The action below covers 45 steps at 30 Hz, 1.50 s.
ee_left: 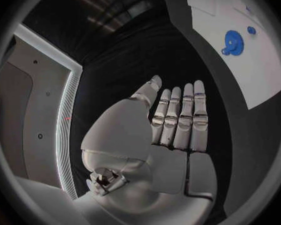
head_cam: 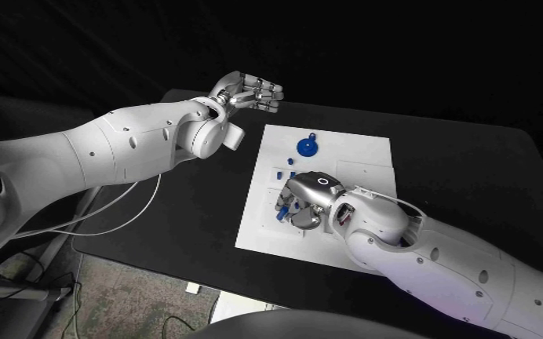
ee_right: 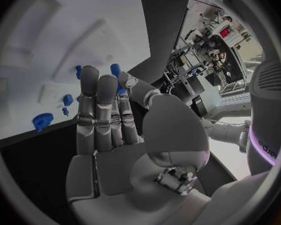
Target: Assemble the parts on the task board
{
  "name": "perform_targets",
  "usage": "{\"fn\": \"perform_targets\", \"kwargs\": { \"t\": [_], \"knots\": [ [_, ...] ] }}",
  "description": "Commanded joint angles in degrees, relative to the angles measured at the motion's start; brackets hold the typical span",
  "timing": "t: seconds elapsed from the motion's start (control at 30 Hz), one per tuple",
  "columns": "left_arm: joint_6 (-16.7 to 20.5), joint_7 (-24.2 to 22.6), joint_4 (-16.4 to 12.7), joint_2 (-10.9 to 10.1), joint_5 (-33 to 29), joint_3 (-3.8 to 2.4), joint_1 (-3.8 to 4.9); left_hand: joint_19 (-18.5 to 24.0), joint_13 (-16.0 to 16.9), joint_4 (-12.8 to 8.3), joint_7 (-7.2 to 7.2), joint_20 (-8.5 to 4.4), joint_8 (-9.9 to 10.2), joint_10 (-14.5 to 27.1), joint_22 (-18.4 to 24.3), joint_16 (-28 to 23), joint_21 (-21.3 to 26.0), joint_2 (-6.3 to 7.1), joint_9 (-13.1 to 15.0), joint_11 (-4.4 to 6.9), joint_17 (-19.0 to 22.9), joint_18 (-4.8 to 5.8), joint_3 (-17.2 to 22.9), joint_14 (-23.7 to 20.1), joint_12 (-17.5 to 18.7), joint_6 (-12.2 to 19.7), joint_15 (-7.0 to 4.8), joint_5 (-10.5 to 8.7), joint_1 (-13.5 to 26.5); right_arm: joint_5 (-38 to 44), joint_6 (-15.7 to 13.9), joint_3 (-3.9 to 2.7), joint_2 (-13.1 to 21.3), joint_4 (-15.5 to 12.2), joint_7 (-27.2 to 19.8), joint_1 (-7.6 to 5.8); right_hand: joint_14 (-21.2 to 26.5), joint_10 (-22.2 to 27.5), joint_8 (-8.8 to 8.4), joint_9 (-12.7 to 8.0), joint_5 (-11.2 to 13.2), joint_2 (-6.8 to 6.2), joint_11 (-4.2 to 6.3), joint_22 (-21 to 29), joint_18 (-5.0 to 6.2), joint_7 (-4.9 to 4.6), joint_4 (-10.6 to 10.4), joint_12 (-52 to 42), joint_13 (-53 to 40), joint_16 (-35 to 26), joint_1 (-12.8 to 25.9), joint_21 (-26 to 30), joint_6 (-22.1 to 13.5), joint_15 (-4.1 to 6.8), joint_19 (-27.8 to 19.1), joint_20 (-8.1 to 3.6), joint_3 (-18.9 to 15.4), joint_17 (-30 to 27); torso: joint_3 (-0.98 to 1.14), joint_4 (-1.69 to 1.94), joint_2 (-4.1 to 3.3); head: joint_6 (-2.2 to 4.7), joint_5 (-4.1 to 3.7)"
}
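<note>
- Right wrist view first: the right hand (ee_right: 109, 130) is closed, fingers side by side and curled down over the white task board (ee_right: 47, 45).
- At those fingertips a small blue part (ee_right: 115, 70) pokes up, and the thumb sits beside it; the hand is pinching it.
- Head view now: the right hand (head_cam: 311, 194) is down over the near-left portion of the task board (head_cam: 351, 151), knuckles up, hiding what is under it.
- Peeking out at its left edge are small blue parts (head_cam: 282, 212), and a few more little blue pieces (head_cam: 278, 173) stand on the board just beyond the hand.
- Farther out, toward the far end of the board, lies a blue gear (head_cam: 307, 147) — well apart from the right hand, flat on the white surface.
- Over to the left hand (head_cam: 251, 91): it is raised off the left far corner of the board, above the black table (head_cam: 453, 151), fingers curled loosely.
- Left wrist view settles it: the left hand (ee_left: 172, 130) is released, fingers straight and close together, palm bare — it grips nothing.
- Beyond its fingertips in that view, the blue gear (ee_left: 233, 41) sits on the white board, with a tiny blue piece (ee_left: 251, 30) just beside it.
</note>
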<state>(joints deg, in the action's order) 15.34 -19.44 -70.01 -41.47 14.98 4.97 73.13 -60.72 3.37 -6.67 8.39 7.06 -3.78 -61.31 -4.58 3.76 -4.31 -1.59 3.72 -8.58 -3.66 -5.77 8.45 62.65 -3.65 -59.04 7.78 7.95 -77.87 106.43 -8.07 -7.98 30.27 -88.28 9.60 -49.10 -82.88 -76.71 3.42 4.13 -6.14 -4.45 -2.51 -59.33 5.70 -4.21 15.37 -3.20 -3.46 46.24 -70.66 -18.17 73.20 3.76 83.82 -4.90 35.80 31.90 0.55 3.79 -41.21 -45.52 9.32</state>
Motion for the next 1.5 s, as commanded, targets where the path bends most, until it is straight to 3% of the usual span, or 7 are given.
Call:
{"fn": "perform_targets", "kwargs": {
  "t": [0.03,0.7,1.5],
  "knots": [
    [-0.9,-0.6,-0.1,0.0,-0.2,-0.04,0.04,-0.2,-0.1,0.2,-0.04,0.18,0.2,0.4,0.1,-0.2,-0.3,-0.48,0.0,0.15,0.0,0.08,0.2,0.0,0.2,-0.1,0.30,0.06,0.2,1.8,-0.3,0.11,-0.2,0.3,0.1,0.08,0.0,-1.6,0.26,0.8,-0.2,0.55,1.37,-0.1,0.70,0.03,0.2,-0.3,-0.1,-0.2,-0.2,0.4,0.5,0.25,1.1,-0.38,0.1,0.0,-0.02,0.02,0.01,-0.09,-0.02],
    [-0.9,-0.6,0.0,-0.1,-0.2,-0.04,0.04,-0.2,-0.1,0.2,-0.04,0.18,0.2,0.4,0.1,-0.2,-0.3,-0.48,0.0,0.15,0.0,0.08,0.2,0.0,0.2,-0.1,0.30,0.06,0.2,2.9,0.4,1.05,-0.5,1.3,0.6,0.36,0.0,-1.6,0.27,0.7,-0.1,0.55,1.37,-0.4,0.72,0.04,0.3,-0.3,0.0,-0.2,-0.2,0.5,0.6,0.25,1.2,-0.38,0.1,0.1,-0.06,0.02,0.02,-0.35,0.06],
    [-0.9,-0.6,0.0,-0.2,-0.2,-0.03,0.04,-0.2,-0.1,0.2,-0.04,0.18,0.2,0.4,0.1,-0.2,-0.3,-0.48,0.0,0.15,0.0,0.08,0.2,0.0,0.2,-0.1,0.30,0.06,0.2,5.9,-0.6,1.54,-0.8,1.9,1.8,0.52,0.0,-1.7,0.27,0.7,0.2,0.39,1.40,-0.9,0.74,0.07,0.4,-0.3,-0.1,-0.1,-0.3,0.7,0.7,0.27,1.2,-0.39,0.4,0.2,-0.02,-0.02,0.03,-0.37,0.02]
  ]
}}
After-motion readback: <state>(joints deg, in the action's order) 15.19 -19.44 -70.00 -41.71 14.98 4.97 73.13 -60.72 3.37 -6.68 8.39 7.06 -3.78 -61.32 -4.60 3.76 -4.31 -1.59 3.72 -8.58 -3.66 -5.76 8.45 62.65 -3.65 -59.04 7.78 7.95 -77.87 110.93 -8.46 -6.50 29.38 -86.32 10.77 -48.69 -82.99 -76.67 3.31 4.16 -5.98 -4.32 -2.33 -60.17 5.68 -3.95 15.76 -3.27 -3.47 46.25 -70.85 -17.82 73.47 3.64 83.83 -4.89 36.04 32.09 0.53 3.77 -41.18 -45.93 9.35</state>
